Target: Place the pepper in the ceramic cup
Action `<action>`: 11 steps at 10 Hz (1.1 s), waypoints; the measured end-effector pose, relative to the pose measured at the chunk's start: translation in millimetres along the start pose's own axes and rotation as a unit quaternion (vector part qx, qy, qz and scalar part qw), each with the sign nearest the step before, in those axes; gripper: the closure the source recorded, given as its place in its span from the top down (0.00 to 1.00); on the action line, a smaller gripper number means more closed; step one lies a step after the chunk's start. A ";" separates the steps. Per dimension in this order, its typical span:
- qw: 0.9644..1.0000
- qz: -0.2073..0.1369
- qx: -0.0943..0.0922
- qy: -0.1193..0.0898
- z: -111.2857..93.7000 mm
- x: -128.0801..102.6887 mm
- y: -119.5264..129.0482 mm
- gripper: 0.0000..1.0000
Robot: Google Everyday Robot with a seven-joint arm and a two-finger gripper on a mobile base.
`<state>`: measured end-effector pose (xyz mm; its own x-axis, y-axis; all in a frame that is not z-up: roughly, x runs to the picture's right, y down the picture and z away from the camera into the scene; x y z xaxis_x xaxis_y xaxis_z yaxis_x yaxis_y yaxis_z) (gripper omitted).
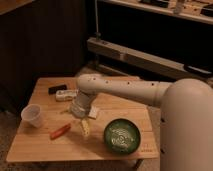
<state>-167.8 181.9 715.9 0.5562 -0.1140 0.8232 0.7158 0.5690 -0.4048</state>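
The red-orange pepper lies on the wooden table near its front left. The white ceramic cup stands upright at the table's left edge, a little left of and behind the pepper. My gripper hangs from the white arm over the table's middle, just right of the pepper and apart from it. Its pale fingers point down toward the table top and hold nothing that I can see.
A wide green patterned bowl sits at the front right of the table. A black object and a white packet lie at the back left. Dark shelving stands behind the table.
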 end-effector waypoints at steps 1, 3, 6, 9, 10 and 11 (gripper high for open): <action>1.000 -0.001 0.000 -0.001 -0.2 -0.2 0.1 1.00; 1.000 -0.002 -0.001 -0.003 -0.2 -0.9 -0.2 1.00; 1.000 -0.004 -0.002 -0.005 -0.7 -1.7 -0.4 1.00; 1.000 -0.007 -0.004 -0.009 -0.8 -2.8 -0.2 1.00; 1.000 -0.008 -0.004 -0.010 -1.7 -3.4 -0.5 1.00; 1.000 -0.010 -0.005 -0.011 -2.2 -4.4 -0.8 1.00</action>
<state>-169.9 180.1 711.7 0.5327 -0.1071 0.8395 0.7305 0.5590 -0.3922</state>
